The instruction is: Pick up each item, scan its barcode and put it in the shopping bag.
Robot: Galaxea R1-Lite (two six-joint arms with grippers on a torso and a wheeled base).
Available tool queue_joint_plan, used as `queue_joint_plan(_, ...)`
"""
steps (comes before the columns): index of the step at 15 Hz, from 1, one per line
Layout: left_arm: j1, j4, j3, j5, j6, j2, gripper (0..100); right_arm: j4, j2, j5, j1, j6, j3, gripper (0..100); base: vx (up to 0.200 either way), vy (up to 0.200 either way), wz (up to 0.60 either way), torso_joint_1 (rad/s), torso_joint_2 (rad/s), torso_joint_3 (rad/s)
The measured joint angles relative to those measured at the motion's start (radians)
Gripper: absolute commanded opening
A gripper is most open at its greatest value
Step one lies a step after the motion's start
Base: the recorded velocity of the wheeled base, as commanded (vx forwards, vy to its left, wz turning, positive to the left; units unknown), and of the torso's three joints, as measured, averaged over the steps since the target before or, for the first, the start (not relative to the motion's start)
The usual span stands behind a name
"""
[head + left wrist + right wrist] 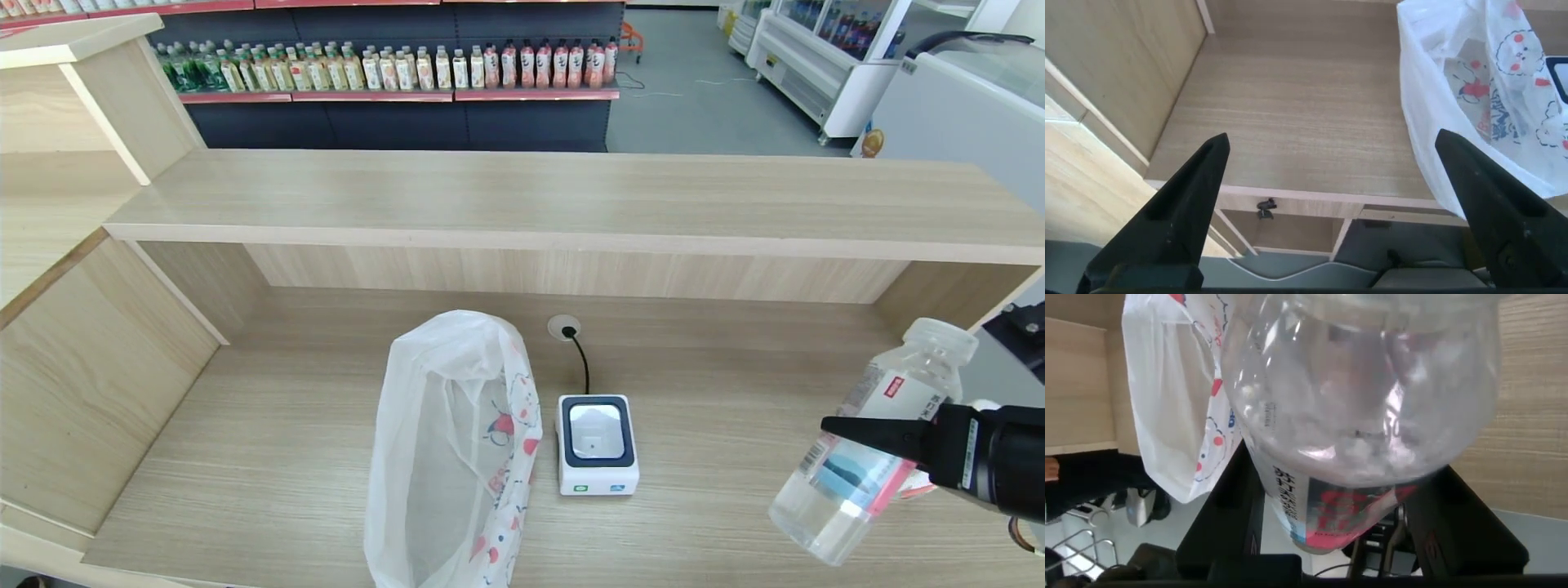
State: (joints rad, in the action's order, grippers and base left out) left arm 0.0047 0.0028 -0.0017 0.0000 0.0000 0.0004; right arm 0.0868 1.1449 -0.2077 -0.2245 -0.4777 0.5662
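A clear plastic water bottle point(873, 441) with a white, blue and pink label hangs tilted above the counter's right side, cap end up and away from me. My right gripper point(878, 445) is shut on its middle; the bottle's shoulder looms close in the right wrist view. A white barcode scanner point(597, 443) with a dark window lies at the counter's centre, its cable running back to a hole. Left of it stands the open white shopping bag point(453, 449) with red cartoon prints. My left gripper point(1331, 204) is open over the counter's front left edge, beside the bag point(1478, 106).
The wooden counter point(702, 392) is boxed in by a raised shelf point(571, 200) at the back and a side wall point(90, 384) on the left. Store shelves with drink bottles point(392, 69) and freezers point(824, 49) stand beyond.
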Motion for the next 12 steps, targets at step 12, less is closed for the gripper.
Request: queue_joint_plan(12, 0.0, 0.0, 0.0, 0.0, 0.002, 0.0, 100, 0.0, 0.113, 0.129, -0.03, 0.003, 0.056, 0, -0.067, 0.0, 0.0, 0.002, 0.0, 0.001)
